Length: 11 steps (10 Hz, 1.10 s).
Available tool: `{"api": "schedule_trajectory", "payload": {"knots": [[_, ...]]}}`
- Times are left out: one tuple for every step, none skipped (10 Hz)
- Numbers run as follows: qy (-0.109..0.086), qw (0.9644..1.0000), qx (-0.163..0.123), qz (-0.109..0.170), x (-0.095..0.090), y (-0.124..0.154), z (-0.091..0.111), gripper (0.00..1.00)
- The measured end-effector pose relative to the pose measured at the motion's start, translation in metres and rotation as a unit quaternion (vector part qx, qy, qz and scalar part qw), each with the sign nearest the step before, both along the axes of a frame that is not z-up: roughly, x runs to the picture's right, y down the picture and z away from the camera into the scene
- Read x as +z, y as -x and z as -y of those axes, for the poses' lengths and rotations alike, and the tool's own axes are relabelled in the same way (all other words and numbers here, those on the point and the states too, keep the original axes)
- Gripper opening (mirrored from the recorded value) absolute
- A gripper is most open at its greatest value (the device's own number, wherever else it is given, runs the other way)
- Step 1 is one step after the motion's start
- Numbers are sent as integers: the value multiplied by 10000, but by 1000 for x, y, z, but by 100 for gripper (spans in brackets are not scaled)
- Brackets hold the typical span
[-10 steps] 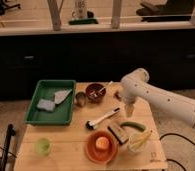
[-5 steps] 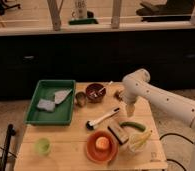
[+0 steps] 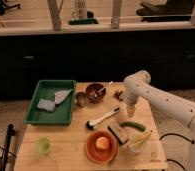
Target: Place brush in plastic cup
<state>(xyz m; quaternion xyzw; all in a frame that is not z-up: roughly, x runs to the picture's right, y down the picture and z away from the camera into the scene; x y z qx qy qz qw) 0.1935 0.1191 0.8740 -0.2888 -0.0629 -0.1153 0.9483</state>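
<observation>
The brush [image 3: 104, 117] lies on the wooden table [image 3: 66, 150], near its middle. Its white handle runs up to the right and its small round head points lower left. A light green plastic cup [image 3: 42, 146] stands at the table's front left, far from the brush. My gripper [image 3: 130, 111] points down over the right side of the table. It hangs just right of the brush handle's end and holds nothing that I can see.
A green tray [image 3: 36, 115] with grey cloths sits at the back left. A dark red bowl [image 3: 96, 92] and a metal cup [image 3: 81, 99] stand behind the brush. An orange plate [image 3: 101, 146], a dark block [image 3: 119, 133], a green vegetable [image 3: 131, 125] and a clear cup [image 3: 136, 142] are at the front right.
My gripper has come down a little towards the table beside the brush's handle end. The brush and the other things have not moved.
</observation>
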Motion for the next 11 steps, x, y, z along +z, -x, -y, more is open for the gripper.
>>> {"api": "schedule_trajectory", "payload": {"knots": [[8, 10000, -64, 46, 0, 4, 1, 80], [17, 9998, -172, 142, 1, 16, 3, 80], [39, 9990, -337, 283, 2, 32, 5, 80], [58, 9983, -455, 371, 2, 40, 4, 80], [72, 9973, -558, 481, 2, 48, 4, 80], [94, 9962, -644, 584, 3, 55, 3, 80], [127, 9952, -701, 674, 4, 58, -2, 80], [150, 9946, -727, 721, 4, 61, -4, 80], [181, 9939, -748, 786, 4, 66, -8, 80], [202, 9932, -758, 864, 5, 71, -12, 80], [214, 9926, -767, 918, 5, 75, -15, 80]]}}
